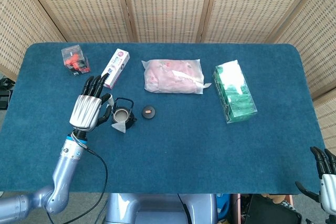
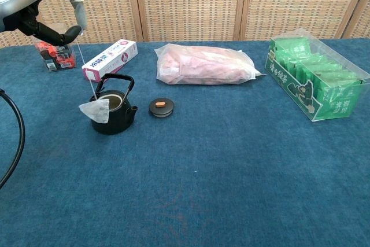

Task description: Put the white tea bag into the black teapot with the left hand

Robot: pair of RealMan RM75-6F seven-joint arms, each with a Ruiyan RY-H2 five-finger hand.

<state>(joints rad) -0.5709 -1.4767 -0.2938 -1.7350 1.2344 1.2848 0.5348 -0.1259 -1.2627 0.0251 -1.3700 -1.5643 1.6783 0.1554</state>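
My left hand [image 1: 89, 109] [image 2: 36, 1] is raised above the table, just left of the black teapot [image 1: 122, 113] [image 2: 114, 111]. It pinches the paper tag [image 2: 78, 11] of the white tea bag's string. The white tea bag [image 1: 119, 126] [image 2: 95, 110] hangs on that string, swinging in front of the teapot's near left side, level with its open rim. The teapot's lid [image 1: 149, 112] [image 2: 161, 107] lies on the cloth to its right. Only part of my right hand [image 1: 323, 167] shows at the bottom right corner of the head view, its fingers apart and holding nothing.
A white and pink box [image 1: 114, 68] [image 2: 110, 59] lies behind the teapot. A clear box with red contents [image 1: 74, 59] [image 2: 55, 55] sits at the far left. A pink packet [image 1: 173, 75] [image 2: 206, 64] and a green packet [image 1: 234, 91] [image 2: 313, 84] lie further right on the blue table [image 1: 189, 145].
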